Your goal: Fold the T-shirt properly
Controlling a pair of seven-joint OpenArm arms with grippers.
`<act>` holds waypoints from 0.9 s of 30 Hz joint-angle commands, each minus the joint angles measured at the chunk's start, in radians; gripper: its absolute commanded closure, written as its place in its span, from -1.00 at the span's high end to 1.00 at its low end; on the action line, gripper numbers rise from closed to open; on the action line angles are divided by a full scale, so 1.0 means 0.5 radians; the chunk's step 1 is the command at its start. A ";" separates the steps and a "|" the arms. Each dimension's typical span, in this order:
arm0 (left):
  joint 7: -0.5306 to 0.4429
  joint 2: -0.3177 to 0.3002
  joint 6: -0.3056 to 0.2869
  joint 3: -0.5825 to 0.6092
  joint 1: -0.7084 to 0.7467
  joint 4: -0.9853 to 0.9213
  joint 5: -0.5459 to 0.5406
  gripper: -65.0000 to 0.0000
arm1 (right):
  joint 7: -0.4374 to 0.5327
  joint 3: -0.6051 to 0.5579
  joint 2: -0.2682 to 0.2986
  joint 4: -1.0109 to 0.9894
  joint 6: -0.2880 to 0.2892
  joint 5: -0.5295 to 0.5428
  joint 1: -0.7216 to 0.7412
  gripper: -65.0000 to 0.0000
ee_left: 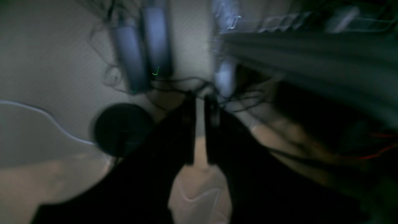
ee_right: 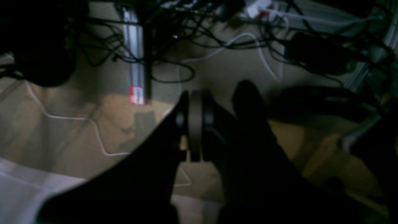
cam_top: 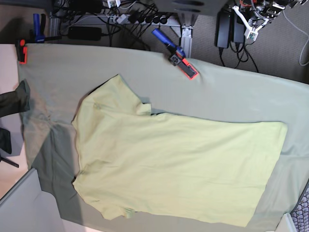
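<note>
Yellow-green cotton, the T-shirt [cam_top: 174, 164] lies spread out flat on the bench [cam_top: 231, 96], on top of a big dull grey-green cloth [cam_top: 77, 67]. Its body stretches toward the right side of the base view. One short sleeve [cam_top: 113, 94] points up near the top left, and the other sleeve is at the bottom left. A red and blue clamp [cam_top: 179, 59] pins the cloth at the far edge of the bench, just past the shirt. Another red clamp [cam_top: 21, 50] sits at the top left corner.

Neither end effector is over the shirt. Both wrist views look down at the floor and tangled black cables [ee_right: 174, 40], not at the shirt.

The left end effector [ee_left: 200, 130] shows two dark fingers with a thin gap between them, and nothing is in that gap. The view is blurry.

The right end effector [ee_right: 196, 130] has its fingers pressed tight together, clenched on nothing.

A dark object peeks in at the left edge of the base view, well apart from the shirt.
</note>
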 commanded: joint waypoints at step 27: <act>0.763 -0.349 -0.350 -1.330 1.434 2.898 -0.390 -0.86 | -0.562 0.703 0.443 2.409 0.081 1.380 -0.959 -0.86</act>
